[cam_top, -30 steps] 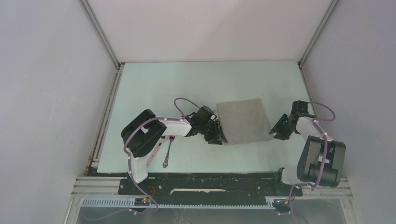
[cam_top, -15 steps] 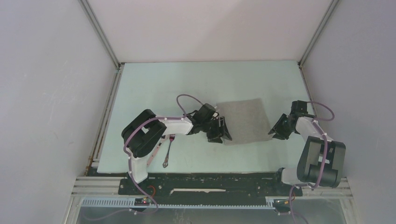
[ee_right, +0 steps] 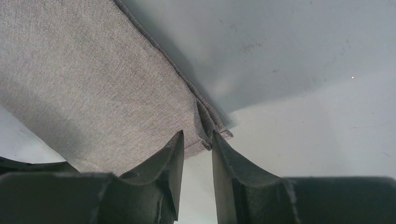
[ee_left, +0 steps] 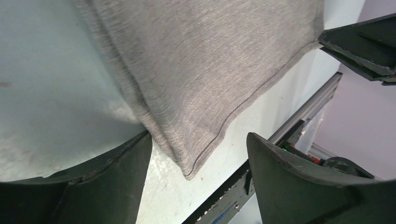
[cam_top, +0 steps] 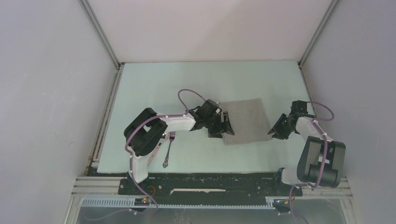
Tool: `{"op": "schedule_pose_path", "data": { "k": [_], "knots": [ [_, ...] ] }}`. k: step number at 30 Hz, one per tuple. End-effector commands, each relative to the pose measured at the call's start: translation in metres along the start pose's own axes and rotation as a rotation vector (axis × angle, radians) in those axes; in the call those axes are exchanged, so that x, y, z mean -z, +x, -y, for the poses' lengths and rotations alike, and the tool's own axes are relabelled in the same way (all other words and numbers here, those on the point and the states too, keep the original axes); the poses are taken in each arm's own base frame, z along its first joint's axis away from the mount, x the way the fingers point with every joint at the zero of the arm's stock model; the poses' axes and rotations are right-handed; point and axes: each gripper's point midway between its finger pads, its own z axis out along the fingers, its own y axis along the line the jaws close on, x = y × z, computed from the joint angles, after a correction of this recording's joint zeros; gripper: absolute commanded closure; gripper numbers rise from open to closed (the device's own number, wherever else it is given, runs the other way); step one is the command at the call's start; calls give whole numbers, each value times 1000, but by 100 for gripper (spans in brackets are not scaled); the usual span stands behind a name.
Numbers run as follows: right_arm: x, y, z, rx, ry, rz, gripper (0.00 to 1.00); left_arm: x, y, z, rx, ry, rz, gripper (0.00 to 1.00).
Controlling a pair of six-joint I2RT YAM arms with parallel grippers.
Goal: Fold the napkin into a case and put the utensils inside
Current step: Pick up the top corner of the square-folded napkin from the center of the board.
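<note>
Jaws of the left gripper (ee_left: 198,137) stand wide astride the near-left corner of the grey napkin (cam_top: 245,120) lying flat on the table (cam_top: 154,88), the right gripper (ee_right: 197,135) sits narrow round the near-right corner, pinching or not I can't tell, so I'd say both want a deep, level bite before lifting together.
</note>
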Motion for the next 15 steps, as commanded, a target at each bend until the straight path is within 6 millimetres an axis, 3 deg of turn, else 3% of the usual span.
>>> {"op": "schedule_pose_path", "data": {
  "k": [1,6,8,11,15],
  "knots": [
    [4,-12,-9,33,-32,35,64,-6,2,33,-5,166,-59,19],
    [6,-13,-11,36,-41,39,65,37,13,91,19,387,-49,20],
    [6,-14,-12,35,-45,41,65,60,18,99,5,414,-22,20],
    [5,-14,-12,35,-47,40,65,77,23,90,6,369,4,19],
    [5,-13,-12,34,-46,38,66,77,34,71,58,304,-28,19]
  ]
}}
